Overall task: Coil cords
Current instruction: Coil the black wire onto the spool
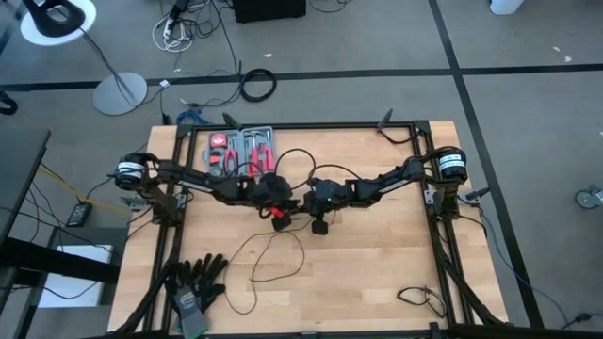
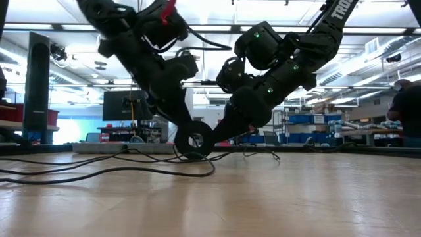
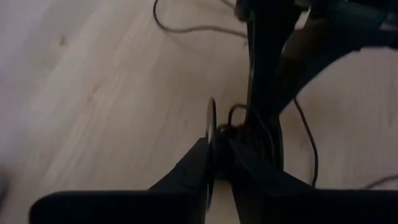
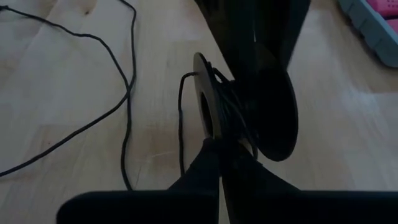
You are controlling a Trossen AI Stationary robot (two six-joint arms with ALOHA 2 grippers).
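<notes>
Both end effectors meet mid-worktop [image 1: 377, 273]: right end effector pinches the spool shut, left end effector [image 3: 214, 171] is opening at its rim, cord [image 4: 127, 93] trailing beside it.

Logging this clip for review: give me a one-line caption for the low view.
Both arms meet low over the table, one holding a round black spool upright on edge, thin black cord trailing across the wood.

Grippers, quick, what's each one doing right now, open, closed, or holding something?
Left gripper: opening at the rim of the black spool.
Right gripper: closed on the thin rim of the spool.
</notes>
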